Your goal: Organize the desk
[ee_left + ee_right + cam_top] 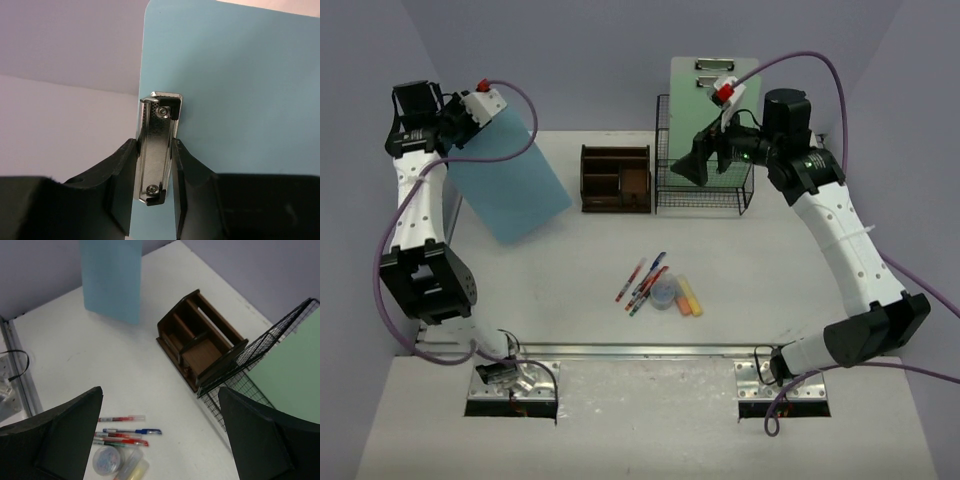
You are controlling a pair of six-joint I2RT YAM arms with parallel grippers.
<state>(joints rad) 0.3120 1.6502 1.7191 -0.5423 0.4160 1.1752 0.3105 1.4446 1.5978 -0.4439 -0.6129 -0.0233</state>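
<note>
The counter (pixel 570 290), a flat white rectangular top, is filling the middle of the overhead view, with a metal rail (pixel 650 350) running along its near edge.

The left tool (pixel 155 150) is pinching the shiny metal clip (pixel 161 125) of a smooth blue clipboard (pixel 510 185), its black fingers (pixel 122 175) closing narrowly on either side. The board is hanging tilted over the far left corner. Whether its lower edge is touching the counter I cannot tell.

The right tool (pixel 160 390) is standing wide apart and gripping nothing, hovering above a black wire rack (pixel 665 150). A pale green clipboard (pixel 695 110) is standing upright in that rack. Just left of it a dark brown wooden organizer (pixel 616 180) is sitting, divided into several compartments.

Near the centre, 5 thin pens (pixel 642 280) are lying side by side, touching a small round clear container (pixel 663 293). Next to it 2 stubby highlighters (pixel 688 297), 1 yellow and 1 orange, are lying.

Only the left wrist view is showing the clip's 2 screws and its dimpled surface. Only the right wrist view is showing the organizer's inner dividers at an angle. Only the overhead view is showing both arms.
</note>
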